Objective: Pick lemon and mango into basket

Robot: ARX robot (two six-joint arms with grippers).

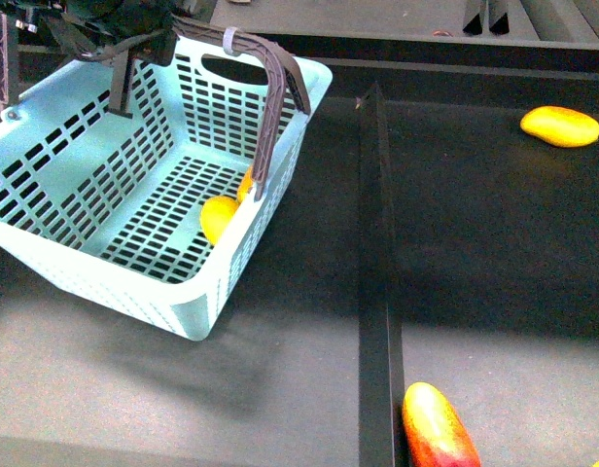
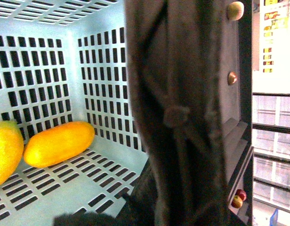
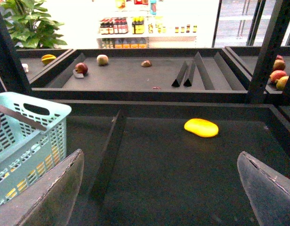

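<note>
The light teal basket (image 1: 105, 146) hangs tilted at the left, with my left gripper (image 1: 134, 44) shut on its brown ribbed handle (image 1: 270, 97). That handle (image 2: 182, 94) fills the left wrist view and hides the jaws. On the basket floor (image 2: 65, 188) lie a bright yellow lemon (image 2: 4, 150) and an orange-yellow mango (image 2: 58, 143); in the front view the lemon (image 1: 220, 216) shows by the near wall. My right gripper (image 3: 161, 188) is open over the dark shelf, with nothing between its fingers (image 3: 51, 197). A yellow oval fruit (image 3: 201, 127) lies ahead of it.
That yellow fruit (image 1: 560, 125) sits at the far right of the shelf. A red-and-yellow mango (image 1: 438, 428) lies at the front edge beside the black divider (image 1: 379, 292). The back shelf (image 3: 135, 75) holds several loose fruits and two black wedges (image 3: 189, 73).
</note>
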